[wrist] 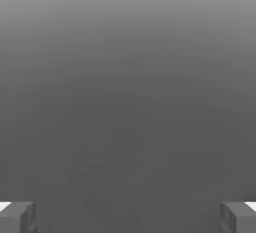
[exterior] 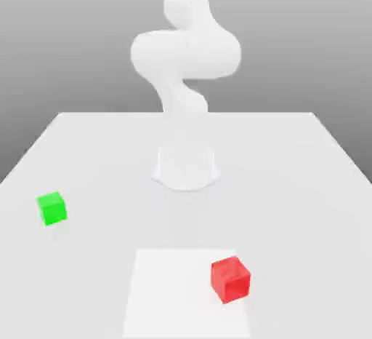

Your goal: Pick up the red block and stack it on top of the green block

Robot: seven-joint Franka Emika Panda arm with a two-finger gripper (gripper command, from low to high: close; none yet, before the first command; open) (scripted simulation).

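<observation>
Nothing done yet: red block [exterior: 231, 279] and green block [exterior: 51, 208] well apart on desk [exterior: 305, 185]. Hand [wrist: 128, 217] released, empty; pick and stack remain.

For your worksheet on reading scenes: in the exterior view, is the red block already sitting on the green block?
No: the red block rests on the table, far apart from the green block.

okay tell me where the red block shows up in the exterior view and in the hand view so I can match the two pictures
Exterior view: the red block sits on the table, toward the exterior view's right, near the front edge.
Hand view: not in it; open gripper over plain grey.
Shared landmark: none visible.
</observation>
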